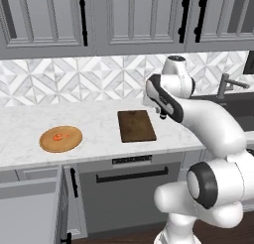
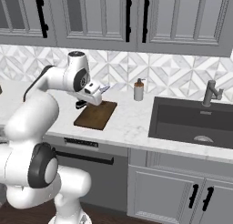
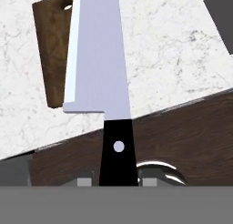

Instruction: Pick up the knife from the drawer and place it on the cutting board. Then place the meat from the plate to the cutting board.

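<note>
My gripper (image 3: 116, 180) is shut on the knife's black handle (image 3: 117, 150), and the wide silver blade (image 3: 98, 59) points away from the hand. The gripper (image 1: 161, 111) hangs above the counter just right of the dark brown cutting board (image 1: 136, 125). From the right, the gripper (image 2: 97, 93) is over the board's (image 2: 95, 114) far edge, with the blade tip (image 2: 105, 88) sticking out. The board (image 3: 52, 50) lies bare. The round orange-tan plate (image 1: 60, 139) sits to its left with the small orange-red meat (image 1: 60, 136) on it. The grey drawer (image 1: 30, 208) stands open at lower left.
A soap dispenser (image 2: 139, 90) stands by the backsplash right of the board. Beyond it are the dark sink (image 2: 195, 120) and its faucet (image 2: 210, 93). Grey upper cabinets (image 1: 129, 20) hang above the counter. A dishwasher front (image 1: 131, 176) sits below the board.
</note>
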